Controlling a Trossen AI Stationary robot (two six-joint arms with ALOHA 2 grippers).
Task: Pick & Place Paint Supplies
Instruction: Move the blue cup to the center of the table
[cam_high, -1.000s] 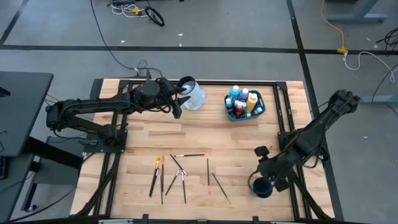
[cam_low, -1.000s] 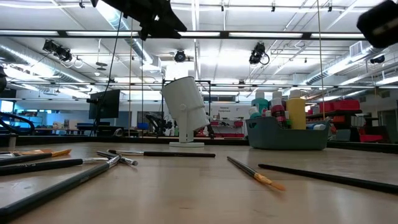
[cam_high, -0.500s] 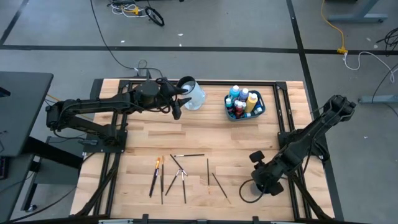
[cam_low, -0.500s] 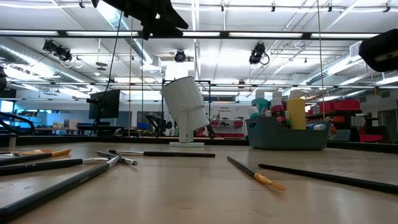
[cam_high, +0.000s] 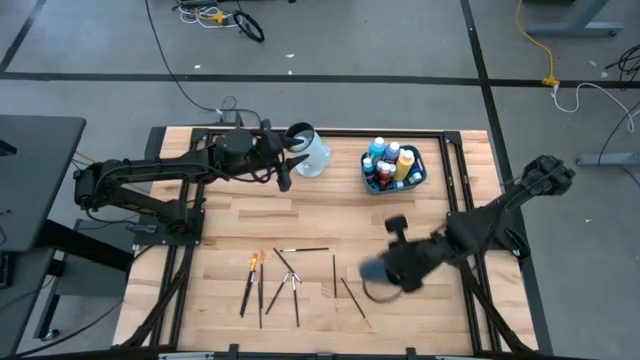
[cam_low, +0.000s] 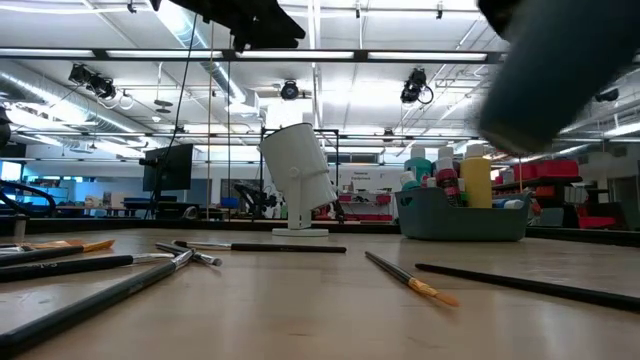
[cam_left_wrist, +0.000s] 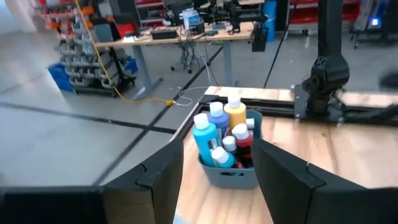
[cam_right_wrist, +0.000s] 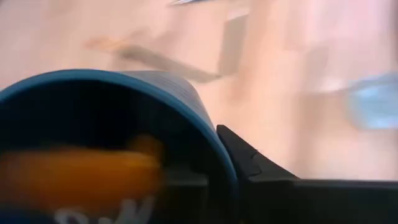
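Note:
Several thin paintbrushes (cam_high: 290, 275) lie flat and scattered near the table's near edge (cam_low: 410, 280). White-capped paint bottles (cam_left_wrist: 217, 127) stand in a teal tub (cam_high: 420, 178) at the far right. My right gripper (cam_high: 398, 262) is over the middle-right of the table, shut on a dark blue cup (cam_high: 374, 269), which shows blurred above the table in the low view (cam_low: 560, 70). My left gripper (cam_high: 285, 168) waits open at the far edge beside a pale jug (cam_high: 312, 152), with nothing between its fingers (cam_left_wrist: 217, 165). My right gripper holds the dark blue cup by its rim (cam_right_wrist: 211, 140). One dark finger (cam_right_wrist: 252, 163) lies outside the wall; the cup hides the other. The cup is lifted clear of the table and tilted.
The pale jug (cam_low: 300, 172) stands tilted at the far edge, left of the tub (cam_low: 462, 215). Bare wood lies between the brushes and the tub. A black frame (cam_high: 470, 200) rims the table.
My right gripper has swept from the table's near right corner toward the left and a little toward the far edge, carrying the dark blue cup. The cup, which stood on the table, is now lifted clear and tilted.

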